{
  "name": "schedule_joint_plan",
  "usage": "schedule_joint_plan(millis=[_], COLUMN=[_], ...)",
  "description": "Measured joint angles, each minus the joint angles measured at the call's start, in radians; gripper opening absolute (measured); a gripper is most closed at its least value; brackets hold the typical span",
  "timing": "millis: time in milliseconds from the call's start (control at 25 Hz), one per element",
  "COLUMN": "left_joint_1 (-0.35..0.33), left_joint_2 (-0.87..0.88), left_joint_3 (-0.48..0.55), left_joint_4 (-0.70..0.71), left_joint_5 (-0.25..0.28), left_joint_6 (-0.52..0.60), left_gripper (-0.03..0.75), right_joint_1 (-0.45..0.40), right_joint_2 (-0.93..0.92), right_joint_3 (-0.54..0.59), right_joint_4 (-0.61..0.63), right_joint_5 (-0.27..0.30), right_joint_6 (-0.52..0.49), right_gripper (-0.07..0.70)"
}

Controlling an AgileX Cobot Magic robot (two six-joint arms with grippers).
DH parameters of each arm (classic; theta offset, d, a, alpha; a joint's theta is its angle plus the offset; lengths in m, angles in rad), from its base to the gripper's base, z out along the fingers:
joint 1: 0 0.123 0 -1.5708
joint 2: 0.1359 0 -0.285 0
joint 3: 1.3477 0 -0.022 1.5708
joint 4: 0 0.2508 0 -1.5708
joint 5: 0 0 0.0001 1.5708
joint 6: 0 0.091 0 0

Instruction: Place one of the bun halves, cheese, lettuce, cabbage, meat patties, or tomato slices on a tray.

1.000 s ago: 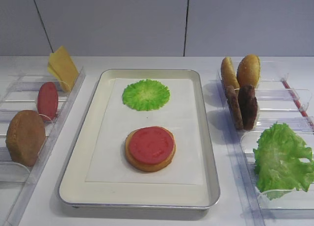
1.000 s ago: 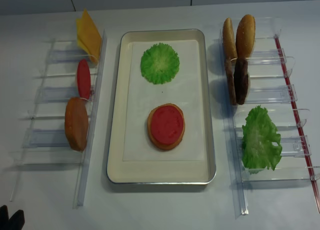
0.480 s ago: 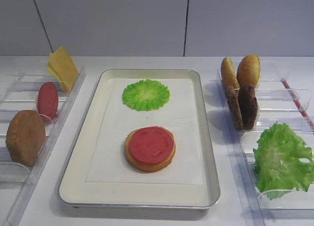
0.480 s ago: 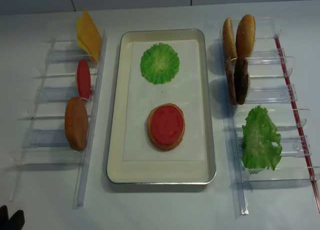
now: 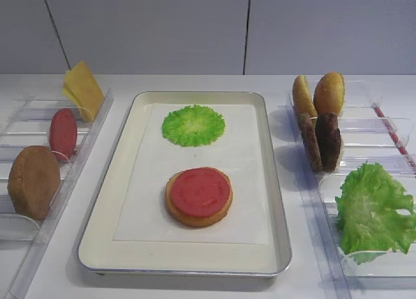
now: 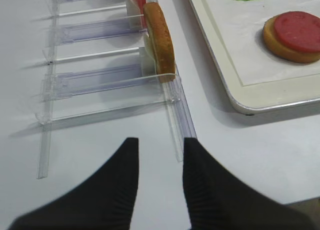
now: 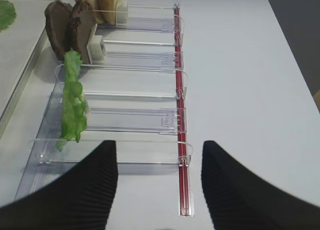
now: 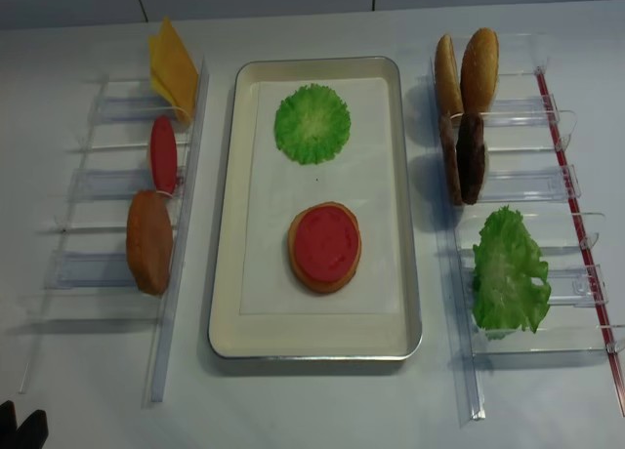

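change: nothing has moved since a second ago
left gripper point(image 6: 159, 182): my jaws stand apart, nothing between them, over bare table near the left rack point(image 6: 100, 80)
right gripper point(image 7: 159, 182): my jaws stand wide apart, empty, at the near end of the right rack point(image 7: 130, 120)
tray point(image 5: 104, 201): centre, between racks
on tray: tomato slice point(image 5: 201, 192) atop a bun half point(image 5: 188, 216); round lettuce point(image 5: 193, 125) behind it
left rack: cheese point(image 5: 83, 88), tomato, bun, on edge
right rack: buns, patties point(image 5: 322, 141), leaf lettuce

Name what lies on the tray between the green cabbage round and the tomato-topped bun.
Nothing: only bare white paper liner separates the cabbage from the bun, clearest in the realsense view.
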Motion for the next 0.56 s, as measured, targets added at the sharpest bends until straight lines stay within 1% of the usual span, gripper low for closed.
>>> schedule_joint_plan(millis=[560], left_joint_1=[0.0], left_joint_2=[0.0], left_joint_3=[0.0], left_joint_4=[0.0], left_joint_5=[0.0], left_joint_6=[0.0], left_gripper=[0.206], right_joint_1=[0.0], right_joint_2=[0.0], right_joint_3=[0.0], right_joint_4=[0.0], right_joint_5=[0.0], right_joint_6=[0.0], right_gripper=[0.393])
